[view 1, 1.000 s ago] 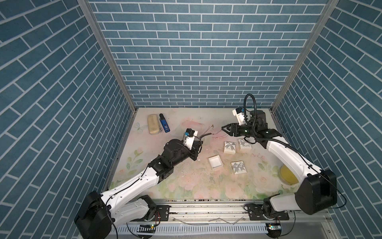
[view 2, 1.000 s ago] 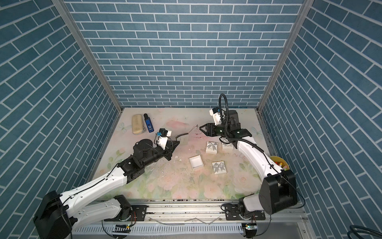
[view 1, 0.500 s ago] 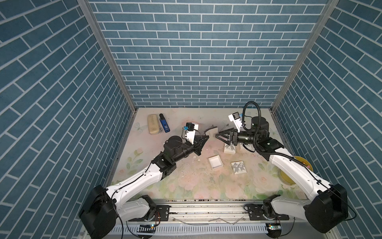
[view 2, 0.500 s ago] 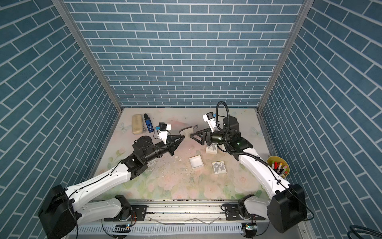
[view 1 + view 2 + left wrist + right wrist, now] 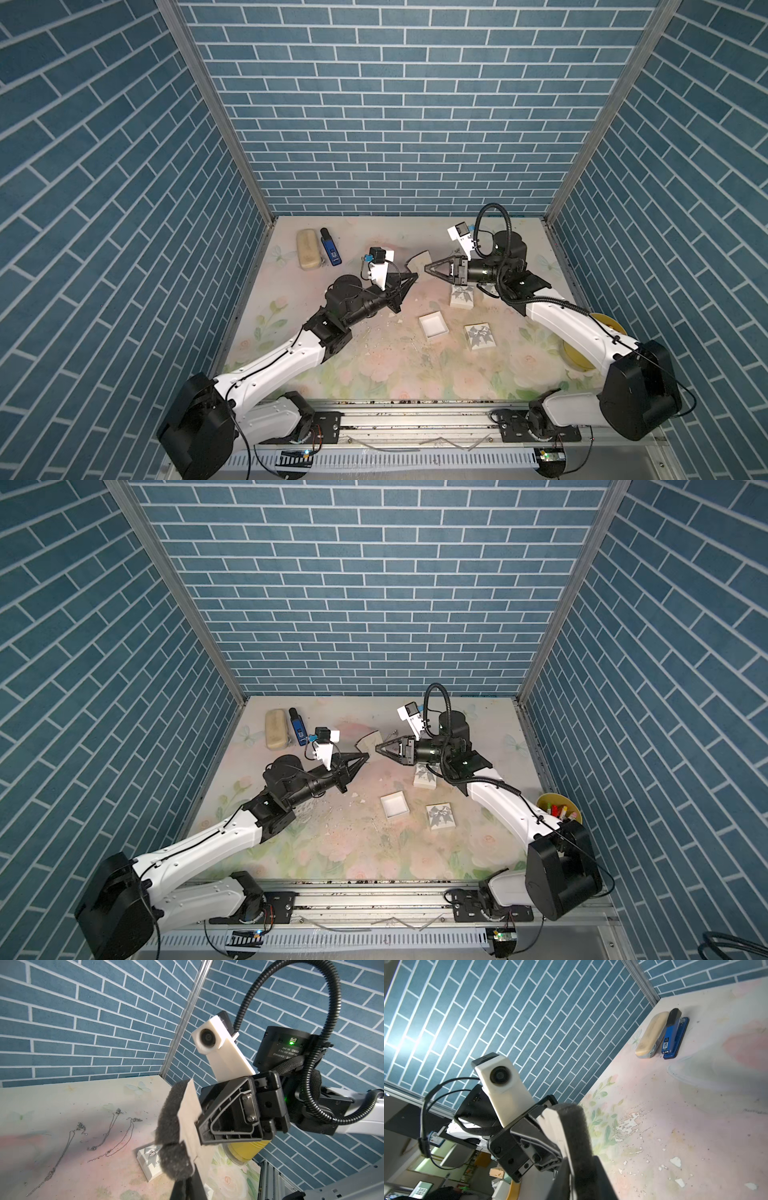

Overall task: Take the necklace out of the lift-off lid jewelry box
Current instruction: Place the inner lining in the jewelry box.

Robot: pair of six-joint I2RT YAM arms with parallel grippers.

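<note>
A beige card backed with black foam, the box's insert (image 5: 419,262) (image 5: 187,1118), hangs in the air between my two arms. My left gripper (image 5: 414,276) (image 5: 188,1180) is shut on one edge of it. My right gripper (image 5: 428,269) (image 5: 579,1167) is closing on the opposite edge. Three thin silver necklaces (image 5: 108,1130) lie loose on the table at the back. The open white jewelry box (image 5: 433,325) sits in the middle with its bow-printed lid (image 5: 480,336) beside it. No necklace shows inside it.
A closed bow-printed box (image 5: 461,296) stands under my right wrist. A beige case (image 5: 308,251) and a blue stapler (image 5: 331,248) lie at the back left. A yellow cup (image 5: 559,810) of pens stands at the right edge. Paint flakes dot the floral table.
My right gripper swung in from the back towards the left gripper and is closing on the raised insert. The left gripper lifted the insert and kept its hold.
</note>
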